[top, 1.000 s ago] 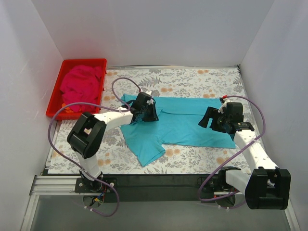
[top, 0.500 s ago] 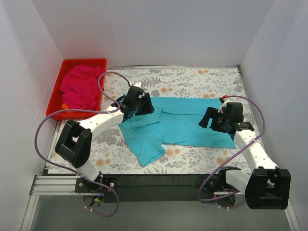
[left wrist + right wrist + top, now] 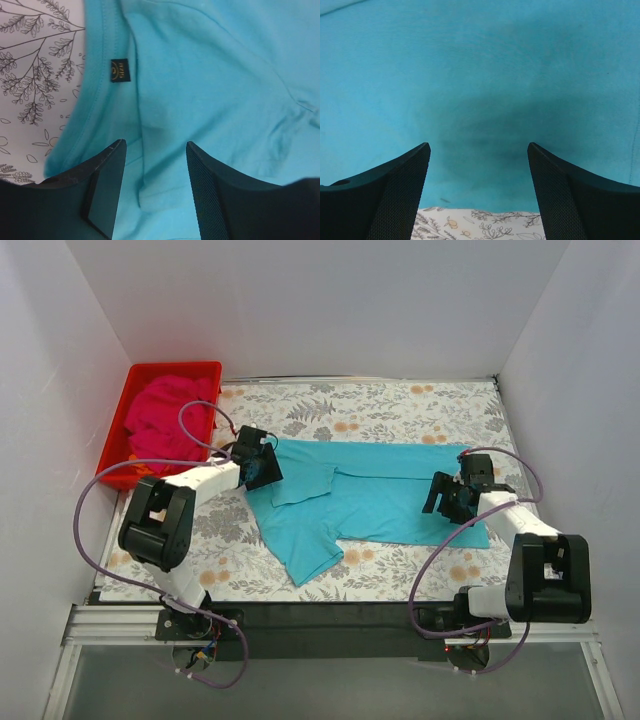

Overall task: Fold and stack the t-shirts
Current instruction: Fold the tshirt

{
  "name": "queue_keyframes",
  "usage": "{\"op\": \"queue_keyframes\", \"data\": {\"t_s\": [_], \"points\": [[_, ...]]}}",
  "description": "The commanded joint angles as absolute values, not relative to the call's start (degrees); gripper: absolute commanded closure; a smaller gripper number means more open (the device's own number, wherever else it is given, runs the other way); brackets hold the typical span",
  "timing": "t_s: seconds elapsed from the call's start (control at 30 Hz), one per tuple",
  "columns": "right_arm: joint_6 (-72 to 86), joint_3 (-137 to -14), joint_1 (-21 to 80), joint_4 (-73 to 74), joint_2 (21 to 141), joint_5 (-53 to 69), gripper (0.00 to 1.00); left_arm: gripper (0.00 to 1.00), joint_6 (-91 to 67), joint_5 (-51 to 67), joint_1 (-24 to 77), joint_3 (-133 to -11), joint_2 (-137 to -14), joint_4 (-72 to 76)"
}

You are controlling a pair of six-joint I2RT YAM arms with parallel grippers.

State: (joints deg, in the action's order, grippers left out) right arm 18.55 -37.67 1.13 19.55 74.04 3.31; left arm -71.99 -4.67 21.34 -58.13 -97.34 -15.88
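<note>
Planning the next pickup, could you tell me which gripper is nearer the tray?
Left. The left gripper sits just beside the tray; the right gripper is across the blue shirt.

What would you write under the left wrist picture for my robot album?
Left gripper open over the turquoise t-shirt, near its small dark label, flowery tablecloth peeking beside.

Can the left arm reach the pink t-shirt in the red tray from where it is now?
Probably yes. The left gripper, open, sits at the turquoise t-shirt near the red tray, and nothing covers the pink t-shirt.
</note>
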Motion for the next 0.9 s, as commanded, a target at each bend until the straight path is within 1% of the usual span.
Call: {"op": "queue_keyframes", "data": {"t_s": [0.0, 0.17, 0.3, 0.33, 0.5, 0.63, 0.73, 0.77, 0.8, 0.87], "points": [[19.25, -39.46, 0.53, 17.58, 77.25, -1.74, 0.28, 0.51, -71.37, -6.15, 20.48, -58.27, -99.84, -16.35], [18.81, -39.64, -3.86, 16.79, 81.03, -2.63, 0.28, 0.51, -71.89, -7.29, 19.08, -58.45, -101.78, -17.49], [17.49, -39.64, -8.43, 16.87, 82.44, -1.06, 0.28, 0.51, -71.98, -6.86, 17.14, -57.39, -99.42, -17.75], [17.32, -39.81, -9.22, 17.05, 82.18, -0.79, 0.28, 0.49, -71.72, -6.68, 17.14, -57.57, -98.45, -18.19], [18.19, -40.96, -9.32, 19.42, 75.33, -1.23, 0.27, 0.44, -74.26, -5.19, 17.14, -56.26, -88.53, -21.18], [18.81, -41.75, -9.40, 22.58, 72.07, -5.17, 0.26, 0.41, -78.65, -2.82, 17.31, -51.17, -77.38, -24.86], [19.16, -41.40, -9.93, 25.65, 70.84, -7.82, 0.26, 0.41, -82.52, -0.89, 17.75, -47.48, -73.14, -27.76], [19.16, -41.14, -10.19, 26.19, 70.06, -8.95, 0.27, 0.42, -83.31, -0.36, 17.93, -44.85, -70.86, -28.21], [19.25, -40.78, -10.28, 26.63, 69.61, -9.57, 0.27, 0.46, -83.84, -0.09, 18.02, -43.43, -69.88, -28.65], [19.60, -39.64, -11.07, 27.25, 68.21, -10.55, 0.28, 0.48, -84.81, -0.09, 18.63, -41.41, -68.04, -30.14]]}}
